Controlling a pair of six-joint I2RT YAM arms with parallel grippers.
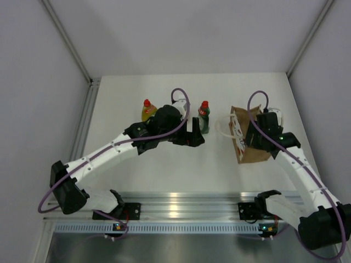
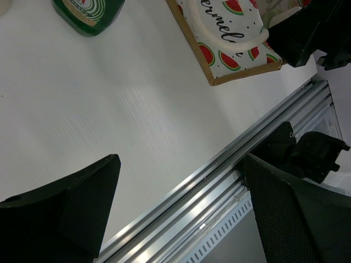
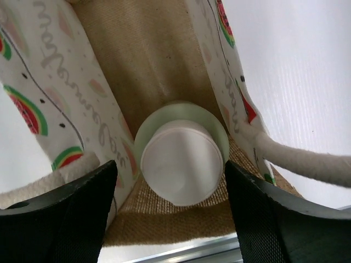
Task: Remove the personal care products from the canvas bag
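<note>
The canvas bag (image 1: 255, 150) stands at the right, brown with a white watermelon-print panel and white rope handles. My right gripper (image 1: 255, 133) is over its mouth. In the right wrist view it (image 3: 171, 171) is open, its fingers either side of a pale bottle with a white cap (image 3: 181, 161) standing inside the bag (image 3: 142, 49), not touching it. A dark green bottle with a red cap (image 1: 204, 119) and a yellow bottle with a red cap (image 1: 147, 109) stand on the table. My left gripper (image 1: 195, 133) is open and empty beside the green bottle (image 2: 88, 13). The left wrist view (image 2: 181, 203) also shows the bag (image 2: 230, 41).
An aluminium rail (image 1: 181, 200) runs along the table's near edge and shows in the left wrist view (image 2: 219, 181). The right arm's base (image 2: 307, 156) sits on it. A rope handle (image 3: 307, 159) lies by my right finger. Grey walls close the table's sides and back.
</note>
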